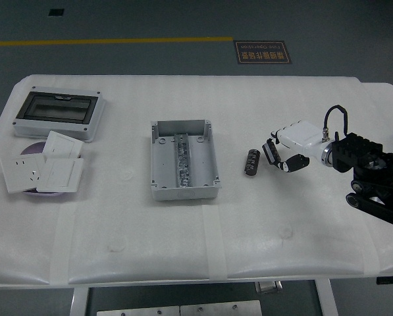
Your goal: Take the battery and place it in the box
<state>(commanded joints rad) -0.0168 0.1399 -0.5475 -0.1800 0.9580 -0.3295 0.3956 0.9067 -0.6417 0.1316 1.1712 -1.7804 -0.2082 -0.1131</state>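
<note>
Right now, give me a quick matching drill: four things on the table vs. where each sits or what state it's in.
Things:
1. open grey box
2. battery lying on the table
3. right hand
4. wall switch plates

Places or states:
A. far left, stacked on a purple dish
B. table centre, lid off
C. shut on a second battery
D. between the box and the hand

Pairs: 1-B, 2-D, 3-C, 4-A

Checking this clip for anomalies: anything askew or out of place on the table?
Only the switch plates at the left: they lie in a loose, overlapping heap on a purple dish. Nothing looks spilled or damaged.
</note>
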